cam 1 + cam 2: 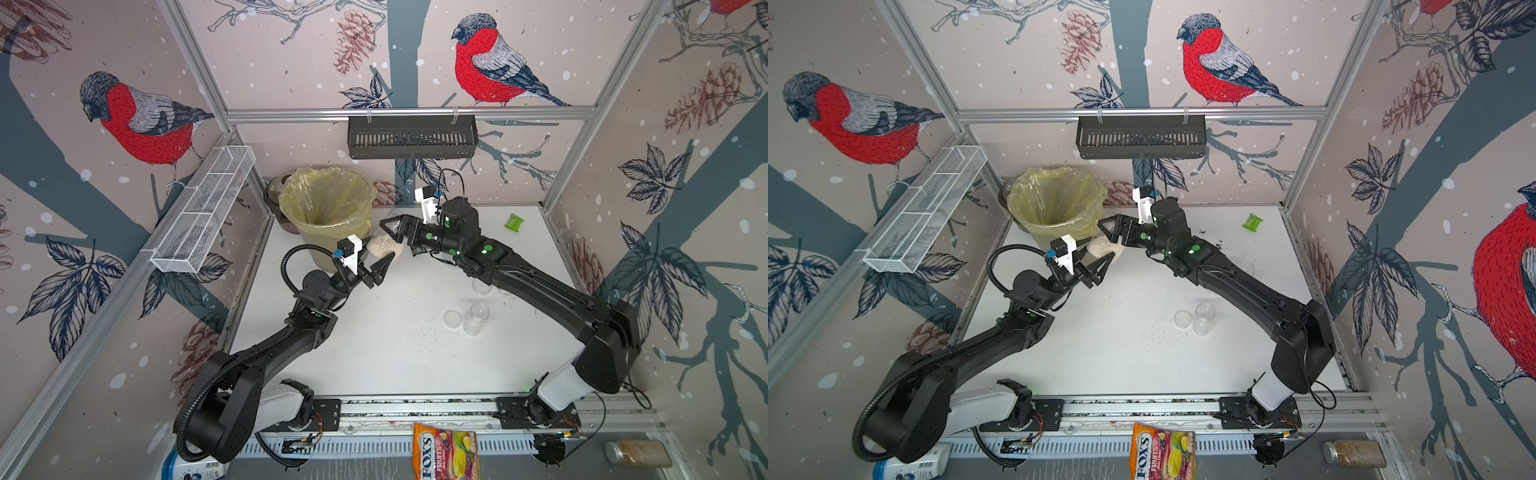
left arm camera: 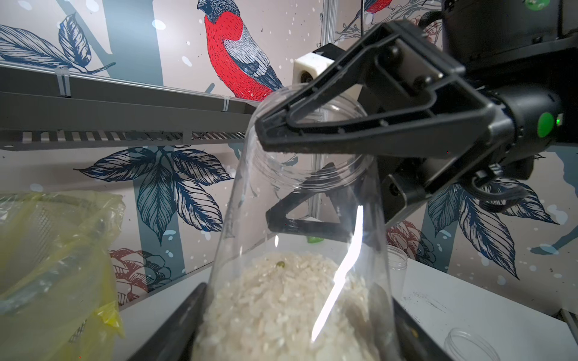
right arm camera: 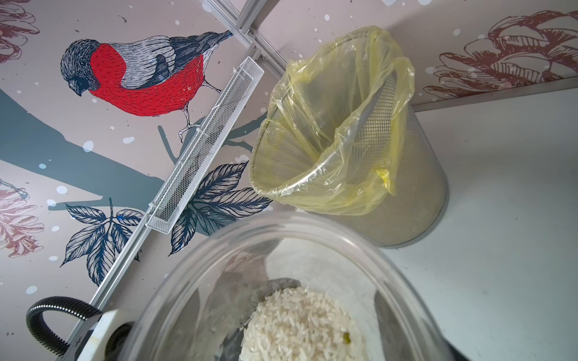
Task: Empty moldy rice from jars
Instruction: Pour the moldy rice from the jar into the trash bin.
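Left tool (image 1: 381, 253) gripped a clear cylindrical jar (image 1: 387, 244) of grainy rice (image 2: 281, 300); right tool (image 2: 266, 175), at one o'clock, gaped wide around its mouth

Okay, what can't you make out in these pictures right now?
- Bin bottom: hidden by the yellow liner folds, every view.
- Clear jar: partly under the right arm, in a top view.
- Left gripper: tips cut off by the bottom edge, behind the wide jar, left wrist view.
- Blue-lidded tub: cut by the frame edge and left arm, both top views.
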### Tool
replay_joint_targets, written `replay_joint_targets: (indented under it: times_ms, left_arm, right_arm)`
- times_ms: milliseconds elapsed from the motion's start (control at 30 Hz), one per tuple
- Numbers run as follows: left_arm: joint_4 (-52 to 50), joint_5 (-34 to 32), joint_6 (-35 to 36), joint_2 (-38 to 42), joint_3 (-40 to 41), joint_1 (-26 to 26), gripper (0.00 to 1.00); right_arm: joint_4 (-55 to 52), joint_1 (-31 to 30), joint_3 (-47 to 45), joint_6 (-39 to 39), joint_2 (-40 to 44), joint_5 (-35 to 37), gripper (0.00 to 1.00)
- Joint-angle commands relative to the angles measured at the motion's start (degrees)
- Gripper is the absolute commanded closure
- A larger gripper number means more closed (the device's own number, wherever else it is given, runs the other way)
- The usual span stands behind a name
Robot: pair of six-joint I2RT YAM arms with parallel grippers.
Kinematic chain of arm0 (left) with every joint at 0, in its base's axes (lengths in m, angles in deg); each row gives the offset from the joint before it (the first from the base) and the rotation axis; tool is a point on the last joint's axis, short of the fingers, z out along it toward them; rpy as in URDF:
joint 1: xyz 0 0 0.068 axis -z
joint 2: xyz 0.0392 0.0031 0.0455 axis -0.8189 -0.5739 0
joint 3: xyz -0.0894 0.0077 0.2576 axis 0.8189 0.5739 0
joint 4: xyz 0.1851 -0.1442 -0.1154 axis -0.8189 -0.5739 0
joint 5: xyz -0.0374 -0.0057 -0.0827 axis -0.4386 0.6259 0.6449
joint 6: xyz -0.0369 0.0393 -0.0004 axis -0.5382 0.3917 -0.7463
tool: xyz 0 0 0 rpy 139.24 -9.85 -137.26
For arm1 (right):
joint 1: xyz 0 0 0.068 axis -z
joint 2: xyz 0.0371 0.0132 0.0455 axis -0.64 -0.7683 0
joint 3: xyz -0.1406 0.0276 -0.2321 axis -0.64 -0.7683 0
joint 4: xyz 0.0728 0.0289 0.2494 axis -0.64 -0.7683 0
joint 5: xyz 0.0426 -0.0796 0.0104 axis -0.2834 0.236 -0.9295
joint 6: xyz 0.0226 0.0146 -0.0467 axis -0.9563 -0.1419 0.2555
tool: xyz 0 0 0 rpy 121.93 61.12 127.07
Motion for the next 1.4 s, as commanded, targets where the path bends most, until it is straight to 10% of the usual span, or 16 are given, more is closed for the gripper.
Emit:
replay_joint_targets:
  times_ms: [0, 1367]
  left_arm:
    - [-1.1, -1.6, 0.9, 0.7, -0.4, -0.6, 0.40]
    - [-4.5, -4.4, 1.9, 6.8, -0.5, -5.0, 0.57]
  right_arm:
    - [1.9, 0.3, 0.8, 1.1, -0.3, -0.2, 0.03]
    - [3.8, 0.8, 10.0, -3.2, -7.8, -6.0, 0.00]
